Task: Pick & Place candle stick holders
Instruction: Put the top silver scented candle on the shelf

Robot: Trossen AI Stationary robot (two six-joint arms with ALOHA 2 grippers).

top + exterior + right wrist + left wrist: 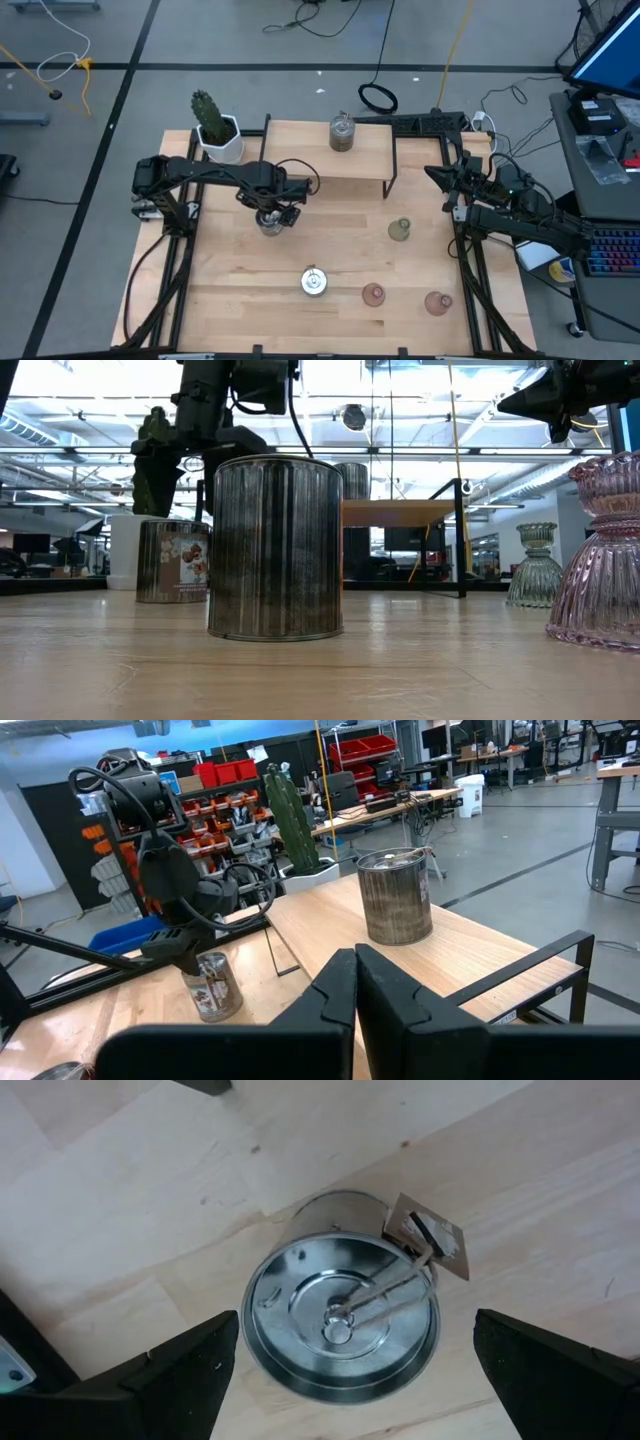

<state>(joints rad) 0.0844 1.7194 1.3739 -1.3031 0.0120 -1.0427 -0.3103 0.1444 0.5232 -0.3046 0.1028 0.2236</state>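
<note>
Seen from table height, a ribbed silvery candle holder (276,548) stands nearest on the tabletop (320,670), with a pink glass holder (608,555) at the right edge and a pale green holder (534,565) farther back. Only the overhead view shows the second pink holder (373,294) beside the first and places the nearest silvery holder at the front centre. Behind it, the left gripper (270,215) hangs directly over a second silvery holder (342,1320), jaws wide on either side without touching; the left wrist view alone looks down on its shiny closed lid and shows a small card tag (428,1240) at its rim. Farthest, a third silvery holder (395,896) stands on the raised shelf (330,160), a potted cactus (215,128) beside it. The right gripper (355,982) waits at the right edge, jaws pressed together, holding nothing.
</note>
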